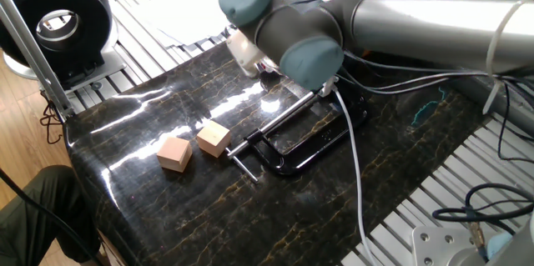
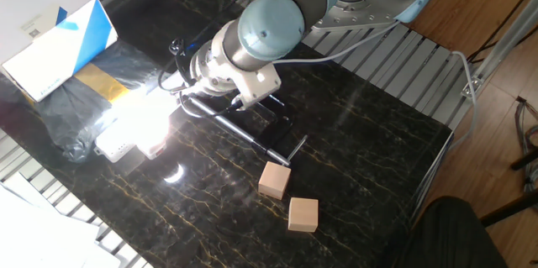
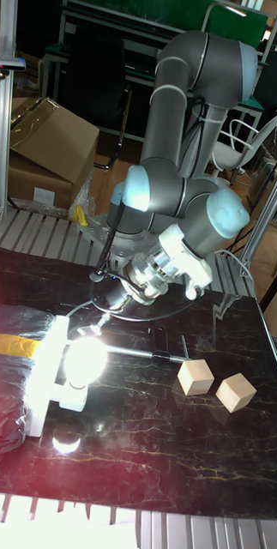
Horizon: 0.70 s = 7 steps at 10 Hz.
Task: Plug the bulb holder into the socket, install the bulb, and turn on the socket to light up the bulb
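Your end effector (image 3: 112, 296) sits just right of the lit bulb (image 3: 85, 358) on the socket (image 3: 51, 377); whether it's open, you cannot tell.

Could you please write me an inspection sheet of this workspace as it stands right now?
Surface: dark marble-patterned table, glossy.
Job's things: bulb lit and glowing on the white socket; bulb holder lost in the glare.
Clutter: two wooden cubes; black clamp; black bag; white box.
Gripper: gripper near the bulb, holding nothing visible; jaws hard to read.
Cables: white cable along the arm.
Surroundings: cardboard box, ring-shaped device.
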Tool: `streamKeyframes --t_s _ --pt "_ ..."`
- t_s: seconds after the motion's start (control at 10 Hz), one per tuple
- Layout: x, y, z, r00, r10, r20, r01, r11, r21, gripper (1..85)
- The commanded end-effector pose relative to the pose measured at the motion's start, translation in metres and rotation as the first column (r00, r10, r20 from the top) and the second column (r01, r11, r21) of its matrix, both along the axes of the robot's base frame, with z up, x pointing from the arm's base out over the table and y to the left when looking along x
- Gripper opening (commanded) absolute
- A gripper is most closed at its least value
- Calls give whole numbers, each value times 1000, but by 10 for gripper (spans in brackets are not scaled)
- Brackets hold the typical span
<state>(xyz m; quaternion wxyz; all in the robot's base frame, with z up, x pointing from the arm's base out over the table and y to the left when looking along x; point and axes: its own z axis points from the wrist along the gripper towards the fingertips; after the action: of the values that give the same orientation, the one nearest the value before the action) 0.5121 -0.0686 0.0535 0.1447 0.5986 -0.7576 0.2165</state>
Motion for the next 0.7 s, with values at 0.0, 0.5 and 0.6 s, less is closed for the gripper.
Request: streamKeyframes --t_s 0.0,0.5,0.6 --pt "-19 33 25 994 -104 -33 108 987 123 10" --pt "-26 51 84 801 -598 36 551 759 347 10" --pt "-19 49 101 740 -673 9 614 680 400 10"
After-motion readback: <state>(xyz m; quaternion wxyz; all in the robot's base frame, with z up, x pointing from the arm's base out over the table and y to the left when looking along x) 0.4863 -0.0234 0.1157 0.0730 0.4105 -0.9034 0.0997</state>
